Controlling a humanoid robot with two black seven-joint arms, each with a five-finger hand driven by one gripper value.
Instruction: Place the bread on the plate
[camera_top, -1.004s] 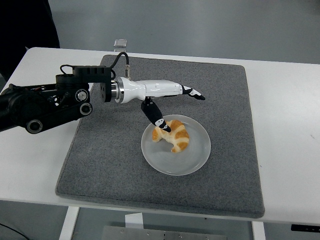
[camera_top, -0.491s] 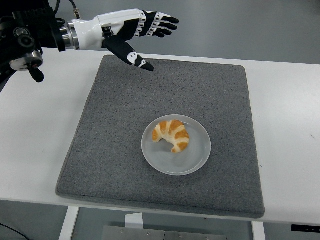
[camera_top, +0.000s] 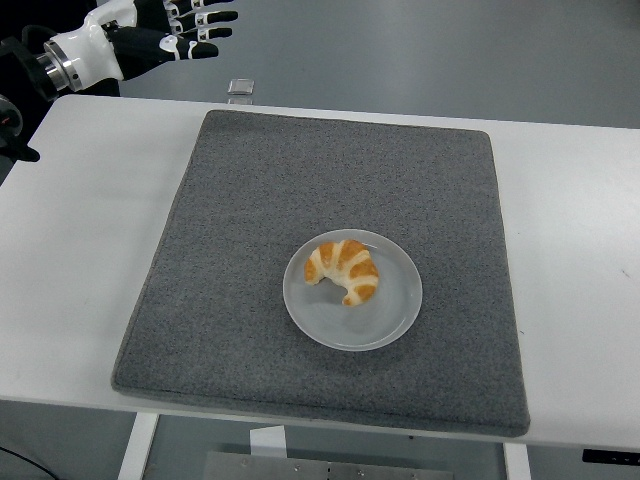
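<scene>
Though the bread (camera_top: 343, 269) already lies on the plate (camera_top: 392, 322), we judge it light, soft and crushable, best cradled across its curved middle; our left hand (camera_top: 160, 35) hangs empty, fingers spread.

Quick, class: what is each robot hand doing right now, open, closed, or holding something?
Left hand: open, fingers spread, holding nothing, up at the far left corner.
Right hand: not in view.

A grey mat (camera_top: 250, 200) covers the white table (camera_top: 90, 230).
</scene>
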